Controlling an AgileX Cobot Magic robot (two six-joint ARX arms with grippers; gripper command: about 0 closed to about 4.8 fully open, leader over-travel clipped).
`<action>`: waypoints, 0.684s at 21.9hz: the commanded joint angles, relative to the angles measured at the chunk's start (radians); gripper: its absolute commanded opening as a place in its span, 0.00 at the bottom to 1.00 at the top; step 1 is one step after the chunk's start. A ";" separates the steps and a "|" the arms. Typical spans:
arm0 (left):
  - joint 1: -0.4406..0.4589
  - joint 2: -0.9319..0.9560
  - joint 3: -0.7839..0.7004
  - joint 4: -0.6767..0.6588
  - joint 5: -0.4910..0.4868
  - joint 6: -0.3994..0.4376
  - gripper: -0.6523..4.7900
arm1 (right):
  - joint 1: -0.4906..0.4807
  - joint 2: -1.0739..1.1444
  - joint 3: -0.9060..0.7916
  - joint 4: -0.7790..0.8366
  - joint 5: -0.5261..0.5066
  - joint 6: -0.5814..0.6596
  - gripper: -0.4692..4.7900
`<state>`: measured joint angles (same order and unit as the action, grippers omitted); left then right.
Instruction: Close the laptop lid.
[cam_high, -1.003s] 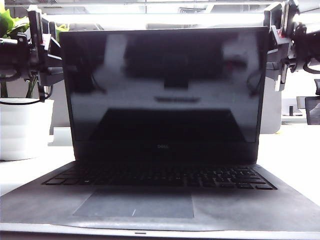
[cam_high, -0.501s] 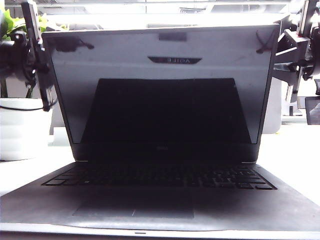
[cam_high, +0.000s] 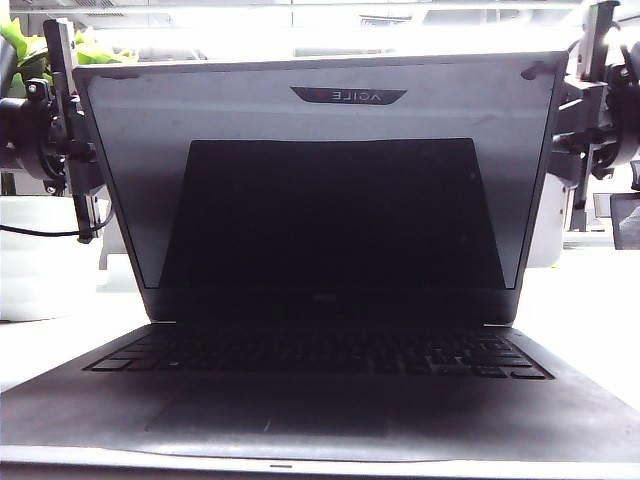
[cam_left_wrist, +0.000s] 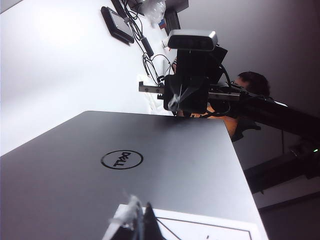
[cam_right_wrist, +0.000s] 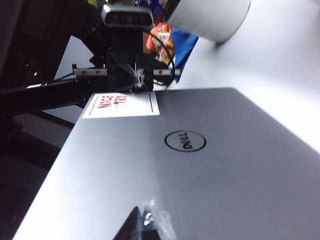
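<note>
- Laptop lid (cam_high: 320, 180) sits dead centre of the exterior view, hinged at the back edge of the keyboard deck (cam_high: 320, 400), tipped forward toward the camera. Top edge overhangs the keys; screen face looks down and forward.
- Progress, my read: partway. Lid is past upright and leaning in, but a wide wedge of gap still separates it from the deck. Most of the swing is left, plus the final seat.
- Orientation: the lid's long axis runs 9-to-3 across the exterior view, parallel to the hinge. Free edge is at 12, hinge at 6. Silver back with the Dell logo (cam_right_wrist: 185, 141) faces away toward the arms; the white sticker (cam_right_wrist: 121, 105) sits near one top corner.
- Left gripper (cam_high: 70, 130) is at 9 to 10 o'clock, behind the lid's upper left corner. In the left wrist view its fingertips (cam_left_wrist: 142, 222) are against the silver back by the sticker edge. They look close together with nothing clamped between them.
- Right gripper (cam_high: 590, 120) is at 2 to 3 o'clock, behind the upper right corner. In its wrist view only taped fingertips (cam_right_wrist: 147, 225) show, on the back panel. Opening: fully shut. No grasp visible; looks like pushing contact.
- White pot (cam_high: 40, 260) stands at 9 o'clock, clear of the lid's path.
</note>
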<state>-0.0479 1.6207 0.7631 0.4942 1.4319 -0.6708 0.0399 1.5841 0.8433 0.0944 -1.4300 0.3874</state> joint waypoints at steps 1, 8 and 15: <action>-0.006 -0.004 0.001 -0.024 0.031 0.009 0.11 | 0.021 -0.006 0.002 -0.094 -0.008 -0.075 0.09; -0.008 -0.004 0.001 -0.303 0.020 0.171 0.11 | 0.022 -0.006 -0.005 -0.298 0.008 -0.241 0.09; -0.008 -0.004 0.001 -0.764 -0.173 0.509 0.11 | 0.033 -0.005 -0.078 -0.435 0.121 -0.344 0.09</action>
<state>-0.0513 1.6192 0.7658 -0.1806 1.3109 -0.2317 0.0696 1.5841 0.7761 -0.3355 -1.3151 0.0528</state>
